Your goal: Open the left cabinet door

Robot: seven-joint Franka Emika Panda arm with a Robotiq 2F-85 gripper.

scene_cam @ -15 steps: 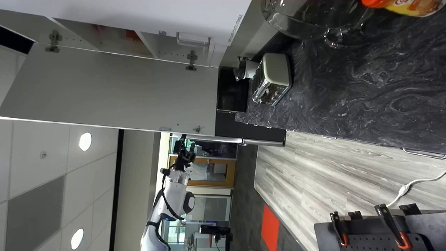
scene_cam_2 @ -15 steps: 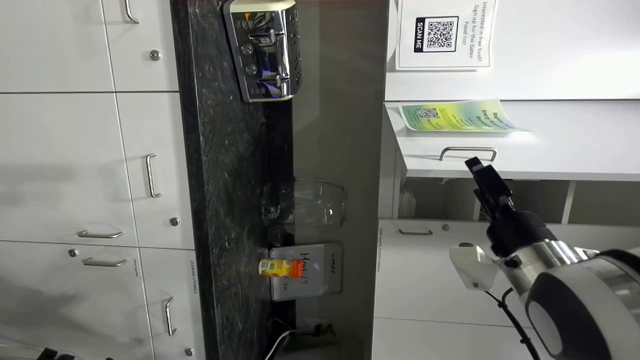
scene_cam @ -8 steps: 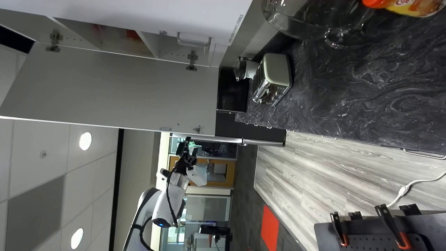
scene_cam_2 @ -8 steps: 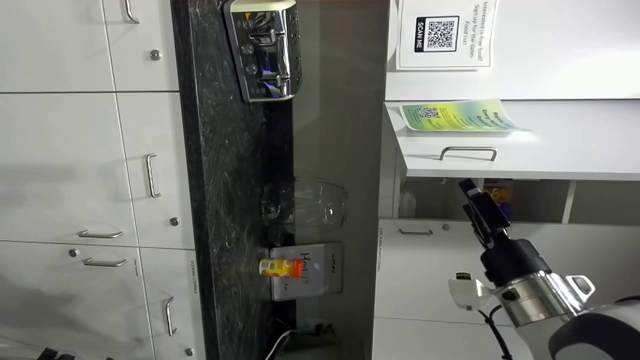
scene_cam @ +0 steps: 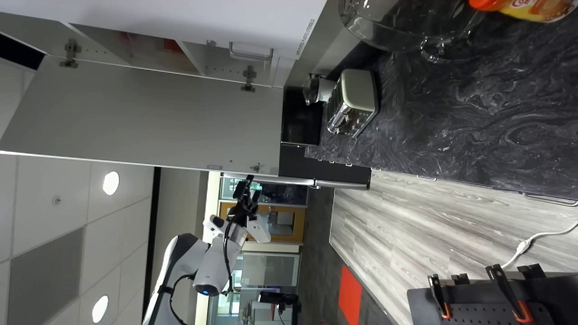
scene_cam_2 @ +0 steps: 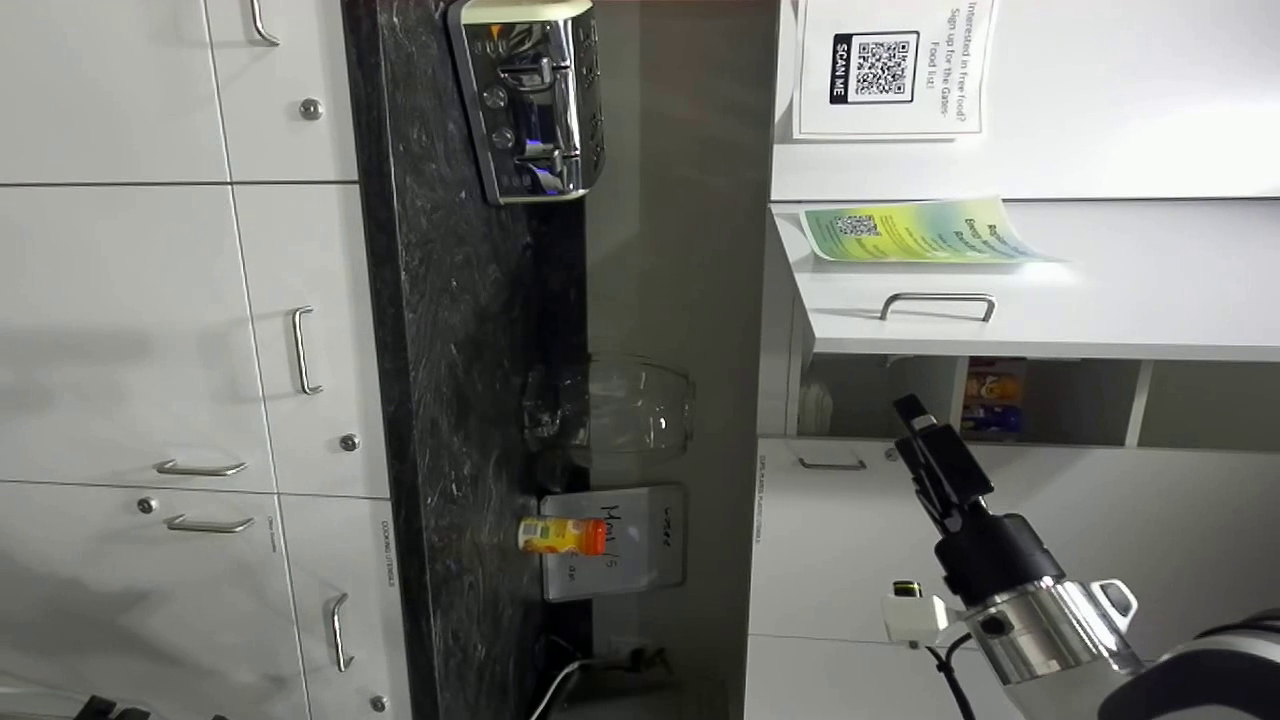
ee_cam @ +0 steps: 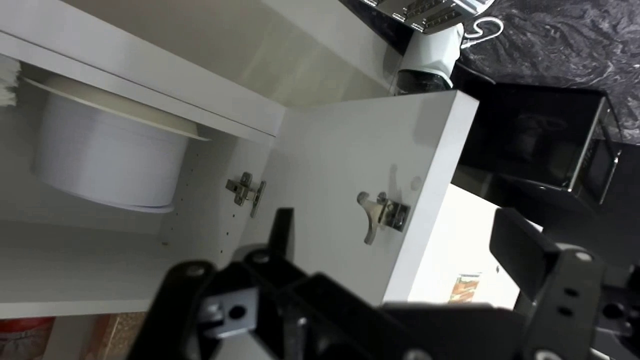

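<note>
The left cabinet door stands swung out from the cabinet. Its light grey inner face [scene_cam: 149,117] with hinge fittings shows in an exterior view, and its glossy white front [scene_cam_2: 1150,280] with a metal handle [scene_cam_2: 938,297] in an exterior view. In the wrist view the door's inner face [ee_cam: 340,150], latch and free edge appear between the spread fingers. My gripper [ee_cam: 392,222] is open and empty. In both exterior views the gripper [scene_cam: 253,186] is beyond the door's free edge; the gripper [scene_cam_2: 906,428] appears apart from the handle, in front of the cabinet opening.
Shelves hold a white round container [ee_cam: 110,145] and colored packages [scene_cam_2: 992,400]. A neighboring closed door [scene_cam_2: 850,550] lies beside the opening. On the dark marbled countertop [scene_cam: 474,113] stand a toaster [scene_cam: 359,92], a glass vessel [scene_cam_2: 640,405] and an orange-lidded jar [scene_cam_2: 560,536].
My gripper has moved away from the door's handle and past its free edge, uncovering packages in the cabinet. The door's position looks unchanged.
</note>
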